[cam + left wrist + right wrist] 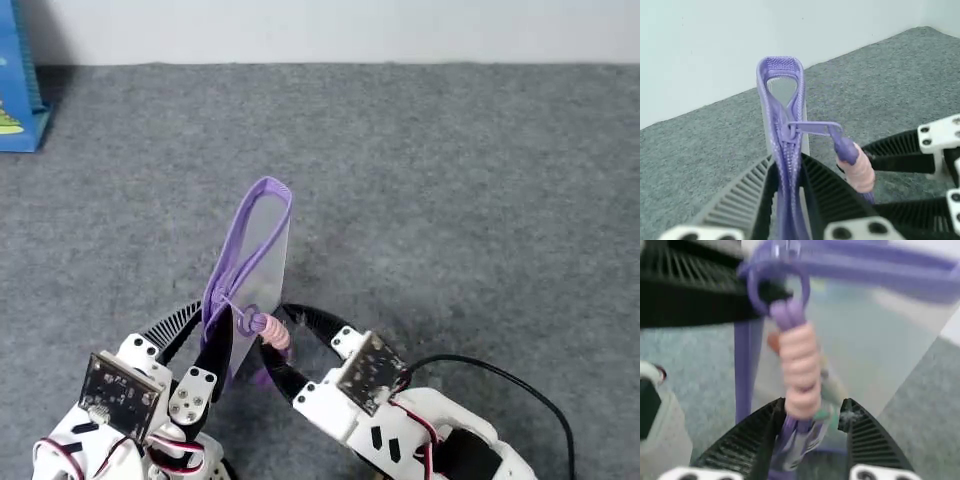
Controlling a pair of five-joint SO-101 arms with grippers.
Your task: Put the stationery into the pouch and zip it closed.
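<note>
A translucent pouch with a purple zipper band is held up above the grey mat. My left gripper is shut on the pouch's near end, one finger on each side of the band. The slider sits just beyond those fingers, and the zipper gapes open from there to the far end. A pink coiled pull charm hangs from the slider's ring. My right gripper is part open around the charm's lower end. Coloured stationery shows faintly through the pouch wall.
A blue box stands at the far left edge by the white wall. A black cable loops behind the right arm. Open grey mat lies beyond and to the right of the pouch.
</note>
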